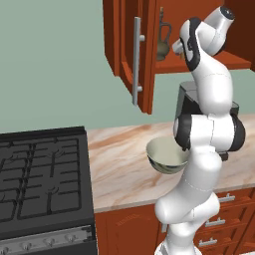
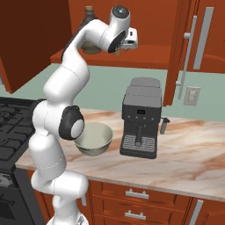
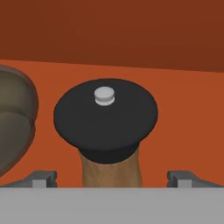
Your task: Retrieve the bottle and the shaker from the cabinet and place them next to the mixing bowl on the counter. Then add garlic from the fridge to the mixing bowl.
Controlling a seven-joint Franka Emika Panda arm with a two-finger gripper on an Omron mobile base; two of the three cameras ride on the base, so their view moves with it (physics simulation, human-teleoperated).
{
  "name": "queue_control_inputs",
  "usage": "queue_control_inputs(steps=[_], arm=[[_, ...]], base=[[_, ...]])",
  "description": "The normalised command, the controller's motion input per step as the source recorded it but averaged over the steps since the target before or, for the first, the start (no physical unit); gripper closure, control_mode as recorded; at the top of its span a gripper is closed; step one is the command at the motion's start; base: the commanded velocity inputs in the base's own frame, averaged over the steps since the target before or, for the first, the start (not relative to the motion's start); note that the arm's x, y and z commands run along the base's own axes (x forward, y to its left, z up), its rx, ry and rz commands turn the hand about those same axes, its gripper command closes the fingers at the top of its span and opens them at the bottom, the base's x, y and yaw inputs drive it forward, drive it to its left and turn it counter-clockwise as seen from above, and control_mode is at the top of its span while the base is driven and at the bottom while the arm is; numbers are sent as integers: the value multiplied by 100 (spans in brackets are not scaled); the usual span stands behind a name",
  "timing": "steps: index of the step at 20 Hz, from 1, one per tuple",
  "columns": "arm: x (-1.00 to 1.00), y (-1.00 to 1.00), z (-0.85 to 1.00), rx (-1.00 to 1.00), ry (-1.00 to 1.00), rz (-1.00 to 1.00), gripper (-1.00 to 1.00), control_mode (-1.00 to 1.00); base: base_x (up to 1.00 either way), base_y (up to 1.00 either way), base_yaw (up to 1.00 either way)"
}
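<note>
Up in the open wall cabinet (image 2: 145, 48) above the counter (image 2: 193, 154) is where it's all happening right now. The arm (image 2: 66, 88) is stretched way up from the base, elbow bent, so the hand can get onto the shelf; the cabinet doors hang wide, which is why there's room to get in.

Down on the counter there's a coffee machine (image 2: 140, 118) toward the back, and just left of it, about midway back, the mixing bowl (image 2: 93, 138), apparently empty and waiting for everything to land beside it. Stove (image 1: 40, 184) is further left.

On the shelf, the bottle (image 1: 164, 37), a dark olive jug with a handle, stands at the left, and the shaker (image 3: 106, 116) is just right of it, upright, black cap with a little white knob, wooden body.

The gripper (image 3: 111, 178) sits right over the shaker, jaws spread as wide as they go, one tip on each side of the body, not touching it, holding nothing. Looks to me like it's lined up to grab the shaker first. Garlic's still a fridge job for later.
</note>
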Motion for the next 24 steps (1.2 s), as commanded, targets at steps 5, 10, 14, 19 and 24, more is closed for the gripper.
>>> queue_control_inputs(steps=[5,10,14,19,24], arm=[[0,0,0,0,0,0,-100,-100],[0,0,0,0,0,0,-100,-100],[0,-3,0,0,0,0,-100,-100],[0,-1,0,0,0,0,100,-100],[-23,0,0,0,-4,1,100,-100]], base=[[0,0,0],[0,0,0],[0,0,0],[0,0,0],[0,0,0]])
